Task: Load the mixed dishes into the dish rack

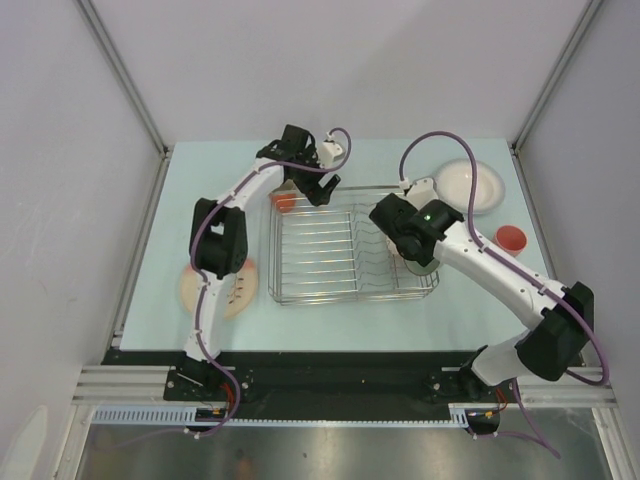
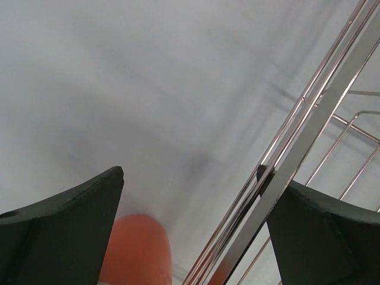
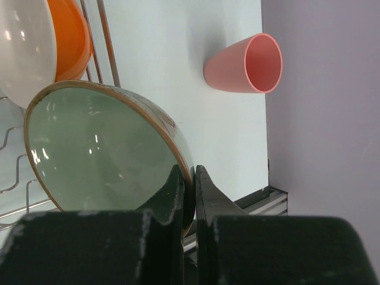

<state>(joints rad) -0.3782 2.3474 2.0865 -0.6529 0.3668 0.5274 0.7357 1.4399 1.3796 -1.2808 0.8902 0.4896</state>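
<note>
Gripping pale green bowl rim at dish rack edge: right gripper | left gripper: wide, empty

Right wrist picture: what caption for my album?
Right gripper pinching the pale green bowl by its rim, pink tumbler beyond.

Looks like a robotics lab test cell, not a kitchen: bare white panel walls on aluminium posts, a pale blue table, slotted metal rail up front, purple cables looping around.
</note>
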